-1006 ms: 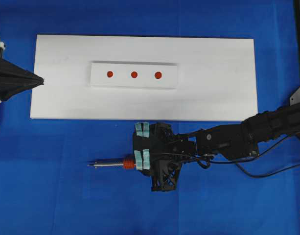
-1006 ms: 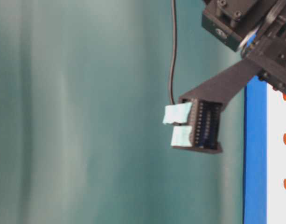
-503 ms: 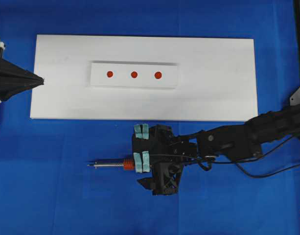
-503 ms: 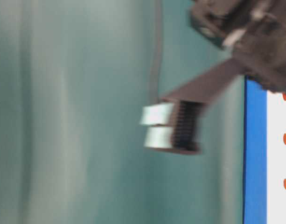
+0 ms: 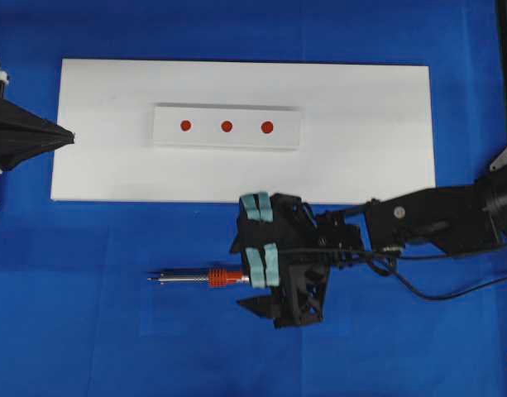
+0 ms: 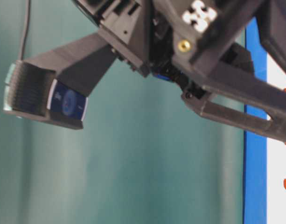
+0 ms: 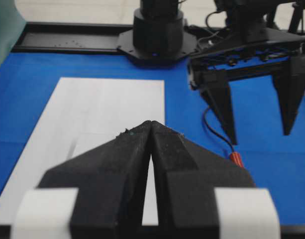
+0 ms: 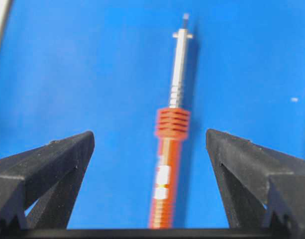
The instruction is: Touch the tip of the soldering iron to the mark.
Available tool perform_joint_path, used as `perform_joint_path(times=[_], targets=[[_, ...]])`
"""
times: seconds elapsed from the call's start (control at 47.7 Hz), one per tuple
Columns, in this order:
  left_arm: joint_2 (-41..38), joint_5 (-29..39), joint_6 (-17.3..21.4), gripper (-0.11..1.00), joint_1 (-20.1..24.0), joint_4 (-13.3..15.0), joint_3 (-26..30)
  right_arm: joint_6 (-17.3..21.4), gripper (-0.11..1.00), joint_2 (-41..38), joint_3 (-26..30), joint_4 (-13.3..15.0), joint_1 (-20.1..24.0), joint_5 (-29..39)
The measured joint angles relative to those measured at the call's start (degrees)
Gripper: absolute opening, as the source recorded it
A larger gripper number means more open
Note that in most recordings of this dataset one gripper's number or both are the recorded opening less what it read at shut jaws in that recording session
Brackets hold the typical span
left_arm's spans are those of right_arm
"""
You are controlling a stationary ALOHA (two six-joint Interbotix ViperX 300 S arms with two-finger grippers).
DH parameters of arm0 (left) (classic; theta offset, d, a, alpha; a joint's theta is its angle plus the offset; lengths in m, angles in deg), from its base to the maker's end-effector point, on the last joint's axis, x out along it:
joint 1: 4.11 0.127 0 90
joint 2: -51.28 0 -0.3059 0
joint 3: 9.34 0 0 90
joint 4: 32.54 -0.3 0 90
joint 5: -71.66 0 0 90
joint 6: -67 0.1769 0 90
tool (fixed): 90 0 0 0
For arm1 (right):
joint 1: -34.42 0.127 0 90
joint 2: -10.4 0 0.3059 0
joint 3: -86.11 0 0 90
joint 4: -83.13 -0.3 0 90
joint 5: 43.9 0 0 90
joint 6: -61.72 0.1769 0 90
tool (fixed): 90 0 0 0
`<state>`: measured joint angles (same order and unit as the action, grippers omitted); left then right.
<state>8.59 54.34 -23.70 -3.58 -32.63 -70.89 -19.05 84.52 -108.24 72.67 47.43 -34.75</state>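
The soldering iron (image 5: pixel 218 279) lies flat on the blue mat, its silver tip pointing left and its red-orange handle (image 8: pixel 171 149) running under my right gripper (image 5: pixel 261 236). That gripper (image 8: pixel 148 134) is open, with one finger on each side of the handle and touching nothing. Three red marks (image 5: pixel 227 126) sit in a row on a raised white strip on the white board (image 5: pixel 361 149). My left gripper (image 5: pixel 69 136) is shut and empty at the board's left edge. In the left wrist view its tips (image 7: pixel 150 124) meet over the board.
The iron's black cord (image 7: pixel 214 132) trails back under the right arm. The right gripper's body (image 6: pixel 180 42) fills much of the upper half of the table-level view, close to the camera. Blue mat surrounds the board on all sides.
The right gripper has widened its jaws, shifted a little to the right and risen. More of the iron's handle shows now. The iron and the left arm have not moved.
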Motion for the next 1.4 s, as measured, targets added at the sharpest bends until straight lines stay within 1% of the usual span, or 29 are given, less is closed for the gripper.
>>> perform_joint_path(times=[0.105, 0.189, 0.398, 0.524, 0.65, 0.712, 0.796, 0.943, 1.048, 1.236, 1.404], targets=[[0.0, 0.0, 0.0, 0.0, 0.0, 0.0, 0.0, 0.0, 0.9, 0.3, -0.4, 1.7, -2.3, 0.5], [0.0, -0.1, 0.0, 0.0, 0.1, 0.0, 0.0, -0.1, 0.9, 1.0, -0.8, 3.1, -4.9, 1.5], [0.0, 0.0, 0.0, 0.0, 0.1, 0.0, 0.0, -0.5, 0.9, 2.1, -1.1, 7.1, -14.2, 4.3], [0.0, 0.1, 0.0, 0.0, 0.1, 0.0, 0.0, -0.5, 0.9, 2.5, -1.1, 9.8, -19.2, 4.7], [0.0, 0.0, 0.0, 0.0, 0.0, 0.0, 0.0, -0.7, 0.9, 2.7, -1.2, 10.8, -22.9, 4.8], [0.0, 0.1, 0.0, 0.0, 0.1, 0.0, 0.0, -0.7, 0.9, 3.1, -1.5, 11.0, -23.7, 4.8], [0.0, 0.1, 0.0, 0.0, 0.1, -0.1, 0.0, -0.9, 0.9, 4.7, -2.5, 11.2, -23.6, 6.0], [0.0, 0.1, 0.0, 0.0, 0.1, 0.0, 0.0, -1.3, 0.88, 11.2, -6.1, 11.8, -23.8, 7.0], [0.0, 0.1, 0.0, 0.0, 0.1, -0.1, 0.0, -1.7, 0.89, 17.8, -10.2, 12.0, -24.8, 6.9], [0.0, 0.0, 0.0, 0.0, 0.1, 0.0, 0.0, -1.7, 0.88, 30.4, -19.2, 12.1, -26.7, 5.4], [0.0, 0.0, 0.0, 0.0, 0.1, 0.0, 0.0, -1.7, 0.88, 41.0, -26.1, 12.1, -26.6, 4.2]])
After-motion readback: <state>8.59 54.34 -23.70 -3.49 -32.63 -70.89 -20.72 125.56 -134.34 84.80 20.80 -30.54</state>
